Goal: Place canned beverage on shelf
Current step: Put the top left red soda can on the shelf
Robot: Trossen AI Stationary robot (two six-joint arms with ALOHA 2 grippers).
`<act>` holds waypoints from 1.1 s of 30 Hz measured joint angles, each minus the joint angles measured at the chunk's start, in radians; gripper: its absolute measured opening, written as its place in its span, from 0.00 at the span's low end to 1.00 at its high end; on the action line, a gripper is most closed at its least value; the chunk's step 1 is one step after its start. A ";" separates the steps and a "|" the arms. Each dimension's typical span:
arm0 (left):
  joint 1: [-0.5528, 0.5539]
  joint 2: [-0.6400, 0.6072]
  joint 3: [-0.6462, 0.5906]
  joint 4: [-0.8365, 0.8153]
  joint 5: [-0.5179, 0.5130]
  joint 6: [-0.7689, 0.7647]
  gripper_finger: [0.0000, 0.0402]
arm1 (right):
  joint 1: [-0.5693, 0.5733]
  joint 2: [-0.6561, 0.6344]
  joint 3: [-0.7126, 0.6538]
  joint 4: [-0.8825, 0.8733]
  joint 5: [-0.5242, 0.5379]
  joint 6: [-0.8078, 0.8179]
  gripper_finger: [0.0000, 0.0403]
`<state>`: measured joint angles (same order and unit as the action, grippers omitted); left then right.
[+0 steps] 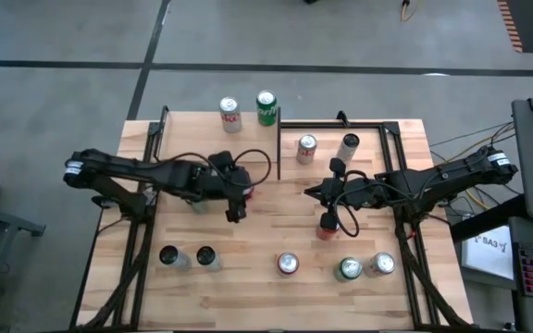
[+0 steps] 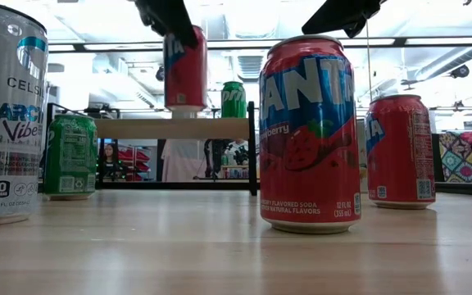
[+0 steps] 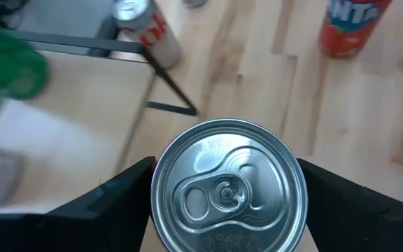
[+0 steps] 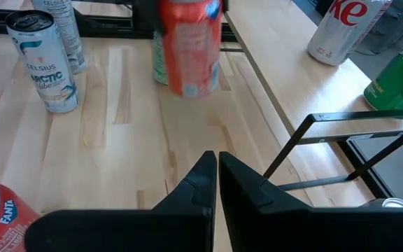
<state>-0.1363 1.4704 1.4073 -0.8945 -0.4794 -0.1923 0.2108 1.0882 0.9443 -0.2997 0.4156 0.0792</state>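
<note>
Held can (image 3: pixel 228 185), silver pull-tab lid nearest the lens, sat clamped between left gripper (image 3: pixel 226 199) fingers, lifted off the table just short of the shelf (image 1: pixel 192 148). Red body. Risk: clipping a black post, or slipping. Right gripper (image 4: pixel 214 178) pressed together, idle mid-table.

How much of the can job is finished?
Two cans already stand on the shelf: a white can and a green can. The left gripper holds a red can up in the air; it must yet go onto the shelf. The right gripper waits, shut and empty.
</note>
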 joint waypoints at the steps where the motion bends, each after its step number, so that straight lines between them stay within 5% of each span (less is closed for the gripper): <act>1: 0.004 0.000 0.015 -0.024 -0.011 0.002 0.72 | 0.000 0.000 0.000 0.000 0.000 0.000 0.02; 10: 0.089 -0.077 0.057 -0.105 -0.037 0.000 0.72 | 0.000 0.000 0.000 0.000 0.000 0.000 0.02; 33: 0.484 -0.270 -0.078 -0.137 0.000 -0.018 0.72 | 0.000 0.000 0.000 -0.001 0.000 -0.001 0.02</act>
<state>0.3481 1.2004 1.3294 -1.0318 -0.4791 -0.2106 0.2109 1.0882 0.9443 -0.3009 0.4155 0.0786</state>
